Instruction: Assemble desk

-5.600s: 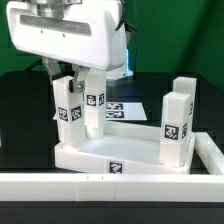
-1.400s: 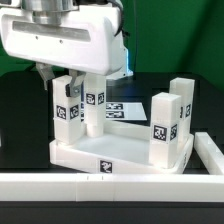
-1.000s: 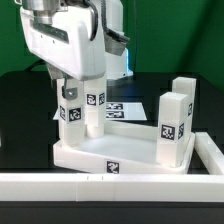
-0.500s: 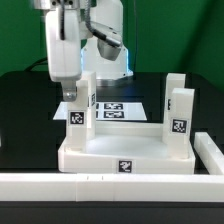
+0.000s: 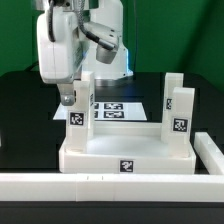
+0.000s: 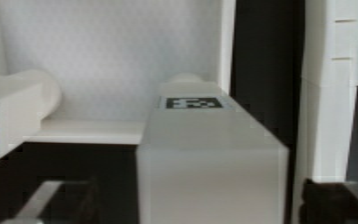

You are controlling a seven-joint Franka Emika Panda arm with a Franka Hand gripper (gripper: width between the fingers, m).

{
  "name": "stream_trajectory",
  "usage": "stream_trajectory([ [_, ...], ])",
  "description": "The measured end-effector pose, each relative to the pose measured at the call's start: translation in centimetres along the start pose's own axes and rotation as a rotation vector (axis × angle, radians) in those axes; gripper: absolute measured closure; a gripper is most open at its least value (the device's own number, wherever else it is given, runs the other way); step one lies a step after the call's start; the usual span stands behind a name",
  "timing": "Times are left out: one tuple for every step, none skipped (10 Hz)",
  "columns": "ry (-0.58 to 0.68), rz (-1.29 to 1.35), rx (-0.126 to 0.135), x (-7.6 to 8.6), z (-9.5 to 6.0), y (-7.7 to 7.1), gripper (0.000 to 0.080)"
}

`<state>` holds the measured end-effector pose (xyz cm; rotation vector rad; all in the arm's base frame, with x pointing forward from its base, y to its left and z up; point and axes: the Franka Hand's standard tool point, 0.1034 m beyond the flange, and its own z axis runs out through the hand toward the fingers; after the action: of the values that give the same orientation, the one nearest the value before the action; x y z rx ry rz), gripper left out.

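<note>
Desk assembly, late stage. The desk top lies on the black table, against the white rail at the table's near edge. Legs stand upright in its corner sockets: one near-corner leg under the gripper, two at the opposite end; a fourth is hidden. The gripper's jaws are open. Remaining work looks slight: final seating.

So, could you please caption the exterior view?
Claw above a leg standing in the desk top, beside the marker board.
</note>
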<state>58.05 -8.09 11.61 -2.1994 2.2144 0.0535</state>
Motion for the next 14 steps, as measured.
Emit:
stream_trajectory([
  [-0.006,-0.028,-0.016,0.0,0.0,0.0,0.0169],
  [-0.008,-0.090,-0.021,0.0,0.0,0.0,0.0155],
  [-0.005,-0.187,-0.014,0.2,0.0,-0.1,0.0155],
  [-0.004,-0.262,-0.014,0.2,0.0,-0.1,0.0151],
  [-0.005,-0.352,-0.013,0.2,0.0,-0.1,0.0150],
  [-0.005,-0.455,-0.013,0.2,0.0,-0.1,0.0150],
  [-0.005,-0.489,-0.013,0.2,0.0,-0.1,0.0150],
  [-0.002,-0.592,-0.016,0.2,0.0,-0.1,0.0150],
  [0.011,-0.694,-0.025,0.0,-0.1,-0.3,0.0150],
  [0.022,-0.767,-0.034,-0.2,-0.2,-0.4,0.0150],
  [0.024,-0.868,-0.039,-0.4,-0.2,-0.4,0.0150],
  [0.023,-0.941,-0.040,-0.8,-0.1,-0.5,0.0150],
  [0.022,-0.988,-0.040,-0.9,-0.1,-0.5,0.0150],
  [0.022,-1.083,-0.041,-0.9,-0.1,-0.5,0.0150],
])
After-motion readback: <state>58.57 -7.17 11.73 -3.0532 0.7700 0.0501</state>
